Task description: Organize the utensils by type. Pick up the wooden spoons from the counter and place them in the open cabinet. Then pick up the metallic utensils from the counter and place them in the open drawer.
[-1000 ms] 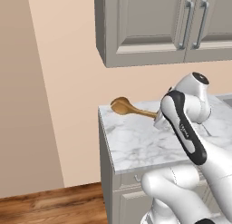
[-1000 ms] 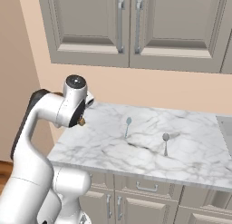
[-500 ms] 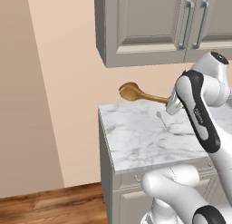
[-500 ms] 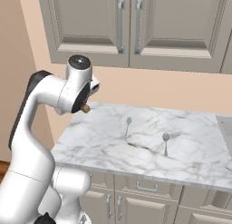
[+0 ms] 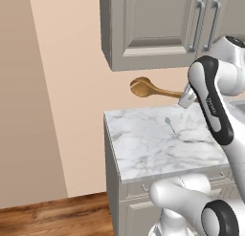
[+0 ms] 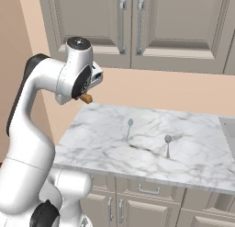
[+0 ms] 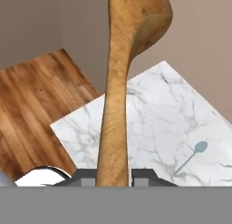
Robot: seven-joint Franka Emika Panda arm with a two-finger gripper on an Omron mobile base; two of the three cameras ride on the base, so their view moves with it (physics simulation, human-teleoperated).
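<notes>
Gripper (image 7: 114,175) clamped on large wooden spoon (image 5: 152,89), held above counter (image 5: 143,149), just under closed upper cabinet (image 5: 148,34). Spoon's long axis roughly level, bowl pointing off counter's end. Open cabinet's direction unclear, possibly behind.

closed wall cabinets (image 6: 137,28), wood floor (image 5: 52,216), beige wall (image 5: 67,87)

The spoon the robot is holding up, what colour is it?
Orange-brown wood. The spoon shows best in the hand view, its handle clamped in the gripper.

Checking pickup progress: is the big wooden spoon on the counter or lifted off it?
Lifted: the wooden spoon hangs above the counter, clamped in the end effector.
</notes>
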